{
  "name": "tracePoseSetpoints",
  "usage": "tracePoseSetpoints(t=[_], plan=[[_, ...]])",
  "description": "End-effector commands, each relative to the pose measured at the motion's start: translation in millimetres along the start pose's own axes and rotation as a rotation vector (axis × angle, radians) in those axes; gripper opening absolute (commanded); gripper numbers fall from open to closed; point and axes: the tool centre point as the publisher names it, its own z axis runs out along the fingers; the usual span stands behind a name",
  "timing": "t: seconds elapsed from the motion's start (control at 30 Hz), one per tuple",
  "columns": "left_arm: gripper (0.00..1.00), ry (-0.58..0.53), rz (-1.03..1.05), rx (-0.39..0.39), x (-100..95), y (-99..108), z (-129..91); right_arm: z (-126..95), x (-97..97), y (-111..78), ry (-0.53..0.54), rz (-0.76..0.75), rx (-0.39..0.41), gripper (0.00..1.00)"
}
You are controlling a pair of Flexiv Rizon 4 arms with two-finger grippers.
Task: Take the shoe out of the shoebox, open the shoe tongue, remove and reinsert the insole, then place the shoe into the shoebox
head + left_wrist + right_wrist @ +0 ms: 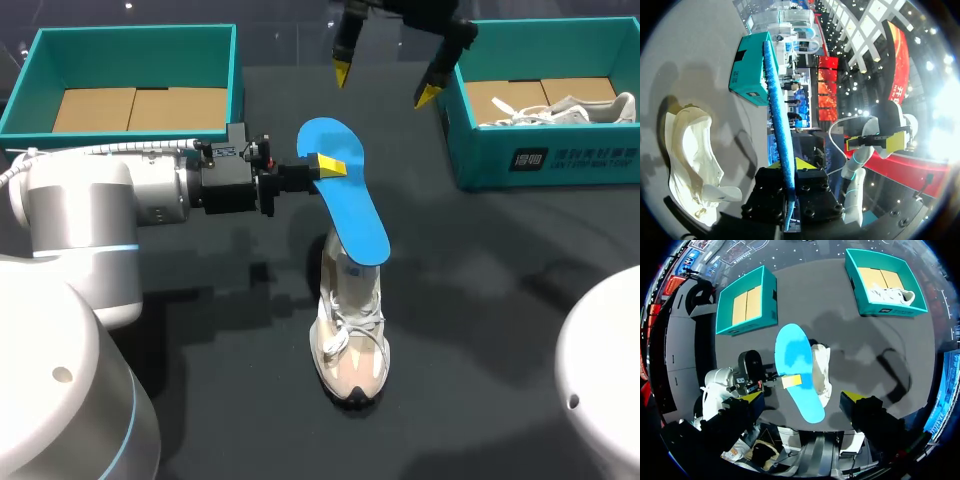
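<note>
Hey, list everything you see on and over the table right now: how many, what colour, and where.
left shoebox: one, teal, far left of the table, brown cardboard floor showing.
right shoebox: one, teal, far right of the table.
boxed shoe: one, white, lying in the right shoebox.
table shoe: one, white and beige, mid-table, toe toward the robot.
insole: one, blue, held in the air over the table shoe's heel end.
table: one, dark grey, under everything.
left hand: one, black with yellow tips, shut on the insole's edge.
right hand: one, black with yellow tips, open, in the air beside the right shoebox.
</note>
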Motion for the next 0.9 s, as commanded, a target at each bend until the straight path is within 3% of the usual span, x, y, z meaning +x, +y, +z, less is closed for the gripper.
tracePoseSetpoints(t=[0.03,0.27,0.53,0.9], plan=[[0.00,-0.003,0.000,0.000,0.1,1,-1,3,8.6,0.4,-0.149,0.002,-0.005,1.00],[0.00,-0.003,0.000,0.000,0.1,1,-1,5,20.1,-4.0,-0.160,-0.014,-0.046,1.00],[0.00,-0.003,0.000,0.000,0.1,1,-1,8,33.5,-4.9,-0.232,-0.029,-0.030,1.00],[0.00,-0.003,0.000,0.000,0.1,1,-1,8,45.2,-2.4,-0.235,-0.067,-0.049,1.00]])
